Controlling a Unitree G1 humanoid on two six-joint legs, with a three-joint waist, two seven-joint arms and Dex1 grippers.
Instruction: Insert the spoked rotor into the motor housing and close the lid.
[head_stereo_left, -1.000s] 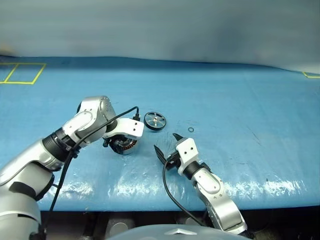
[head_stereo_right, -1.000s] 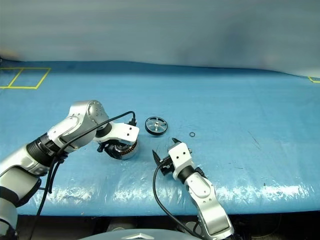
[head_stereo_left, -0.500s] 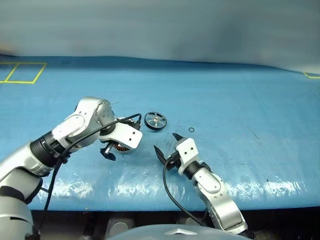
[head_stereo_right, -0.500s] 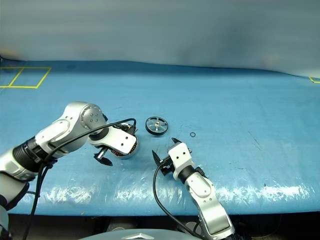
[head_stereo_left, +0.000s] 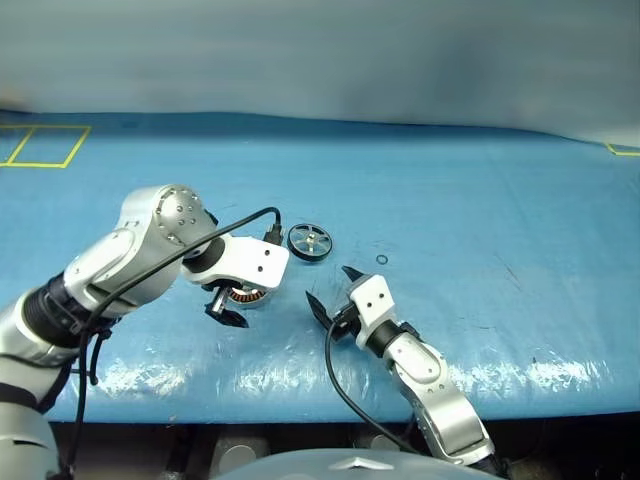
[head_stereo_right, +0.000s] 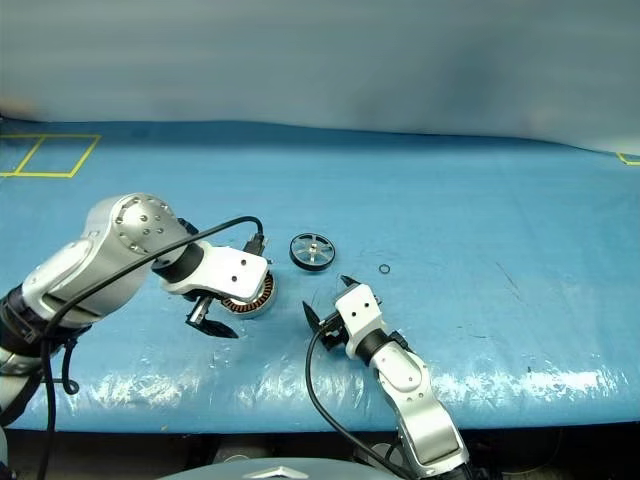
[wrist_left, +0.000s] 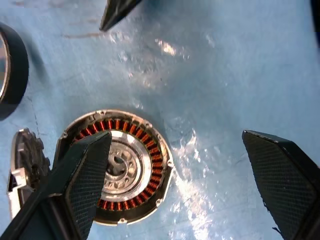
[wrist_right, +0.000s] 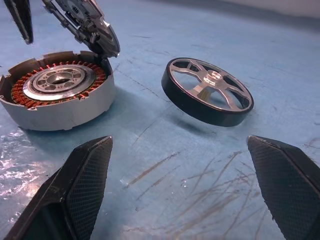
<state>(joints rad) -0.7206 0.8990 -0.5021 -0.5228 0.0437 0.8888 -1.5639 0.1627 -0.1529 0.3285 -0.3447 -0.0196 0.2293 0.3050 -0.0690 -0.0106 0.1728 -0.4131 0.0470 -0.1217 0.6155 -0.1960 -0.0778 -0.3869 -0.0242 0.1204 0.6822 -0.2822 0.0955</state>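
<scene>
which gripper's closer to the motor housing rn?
Left. The left gripper hangs open right over the motor housing; the right gripper, also open, sits apart on its other side, facing the spoked rotor.

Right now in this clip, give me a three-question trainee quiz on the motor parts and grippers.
1. True or false: the spoked rotor already sits inside the motor housing.
2. The lid is: A) flat on top of the housing, B) propped up, tilted, at the housing's edge, C) in the right gripper.
3. What ring inside the housing is exposed below the left gripper?

Key:
1. False; it lies on the blue table, apart from the housing.
2. B.
3. The copper-brown windings; both grippers are open and empty.
</scene>
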